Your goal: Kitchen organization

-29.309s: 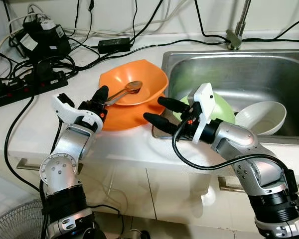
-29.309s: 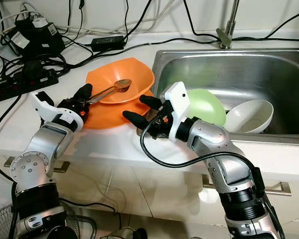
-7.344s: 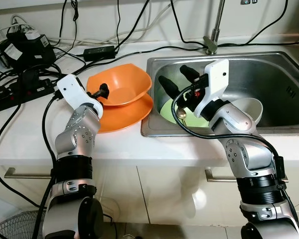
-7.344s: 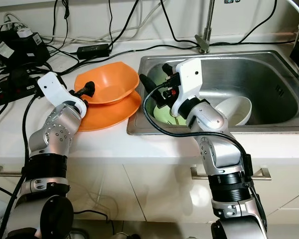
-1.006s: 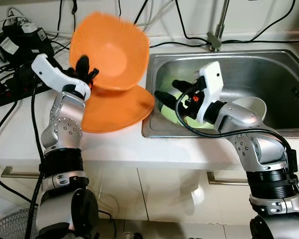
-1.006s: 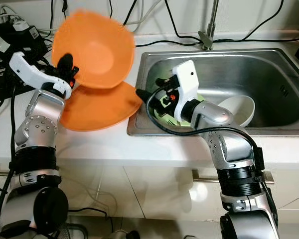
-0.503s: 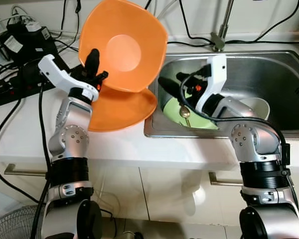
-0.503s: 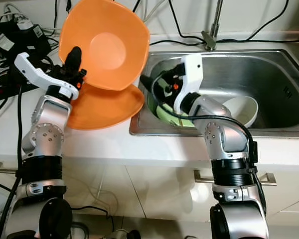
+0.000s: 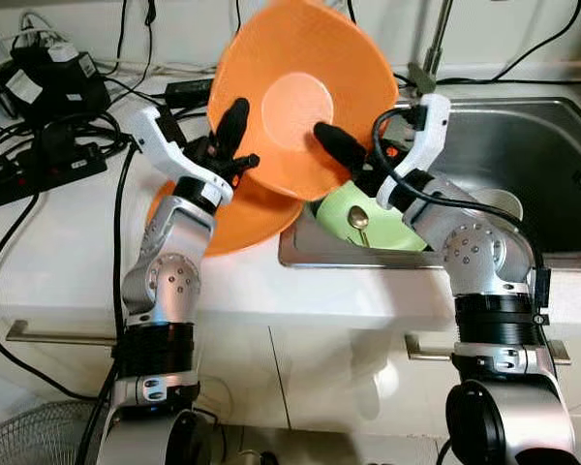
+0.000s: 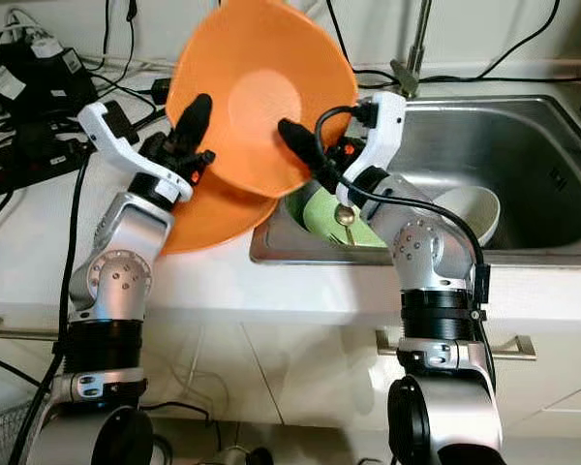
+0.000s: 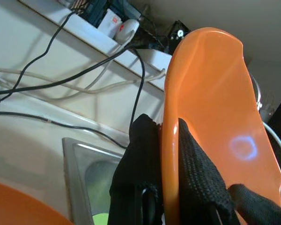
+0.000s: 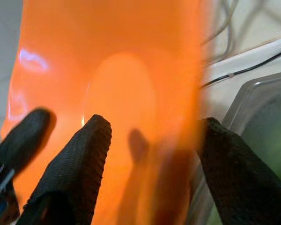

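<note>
An orange bowl (image 9: 300,102) is held up in the air, tilted on edge, over the counter's border with the sink. My left gripper (image 9: 234,131) is shut on its left rim, one finger on each side (image 11: 170,140). My right gripper (image 9: 344,155) is open and straddles the bowl's lower right rim: one finger (image 12: 79,164) lies inside the bowl, the other (image 12: 225,178) behind it. Under the bowl an orange plate (image 9: 237,223) rests on the counter. A green bowl (image 9: 387,225) with a metal spoon (image 9: 358,221) lies in the sink.
A white bowl (image 9: 511,201) lies in the steel sink (image 9: 552,136) beside the green one. The faucet (image 9: 428,58) stands behind the sink. Power strips, adapters and black cables (image 9: 48,116) crowd the counter's back left. White counter (image 9: 58,252) runs along the front.
My left gripper has carried the orange bowl to the right, toward the sink. My right gripper has risen from over the green bowl to the orange bowl's rim.
</note>
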Robot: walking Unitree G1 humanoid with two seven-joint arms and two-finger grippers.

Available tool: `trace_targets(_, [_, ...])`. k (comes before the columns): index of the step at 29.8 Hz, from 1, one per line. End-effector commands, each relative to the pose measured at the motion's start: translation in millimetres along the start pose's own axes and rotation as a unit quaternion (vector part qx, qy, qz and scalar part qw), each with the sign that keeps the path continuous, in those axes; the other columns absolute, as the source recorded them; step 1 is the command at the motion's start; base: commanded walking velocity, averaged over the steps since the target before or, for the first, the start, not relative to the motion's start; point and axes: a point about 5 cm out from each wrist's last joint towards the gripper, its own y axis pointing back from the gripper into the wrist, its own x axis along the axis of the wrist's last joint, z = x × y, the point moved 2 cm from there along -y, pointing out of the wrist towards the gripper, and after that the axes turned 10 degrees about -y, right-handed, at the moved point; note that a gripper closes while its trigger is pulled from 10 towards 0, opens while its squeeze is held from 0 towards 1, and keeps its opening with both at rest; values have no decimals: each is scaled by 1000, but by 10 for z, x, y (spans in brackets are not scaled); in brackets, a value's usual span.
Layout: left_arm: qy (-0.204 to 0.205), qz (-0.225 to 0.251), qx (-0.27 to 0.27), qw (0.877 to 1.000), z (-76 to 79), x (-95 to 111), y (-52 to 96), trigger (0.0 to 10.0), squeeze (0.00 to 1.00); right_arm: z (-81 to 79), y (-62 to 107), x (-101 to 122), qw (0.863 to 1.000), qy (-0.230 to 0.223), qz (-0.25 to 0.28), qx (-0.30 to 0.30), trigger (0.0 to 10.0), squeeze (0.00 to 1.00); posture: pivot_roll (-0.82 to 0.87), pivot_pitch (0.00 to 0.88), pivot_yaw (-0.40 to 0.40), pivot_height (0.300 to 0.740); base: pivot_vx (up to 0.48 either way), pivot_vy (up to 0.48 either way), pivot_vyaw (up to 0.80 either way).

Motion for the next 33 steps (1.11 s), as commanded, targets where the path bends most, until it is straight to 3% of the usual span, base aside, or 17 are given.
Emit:
trace_targets(1, [-3,30,-10,999,37,160,-7,0,0,-11,-42,39,1000,-24,5,-5,0,0,-97,36,107,740,0,0,0])
trace_targets(11, [-13,29,-9,999,12,169,-6,0,0,152,-26,87,997,-36,11,-60,0,0,-104,35,105,740,0,0,0])
trace_targets(33, [-20,20,-5,1000,15,141,-4,0,0,230,-37,131,995,-44,20,-87,0,0,-101,34,104,740,0,0,0])
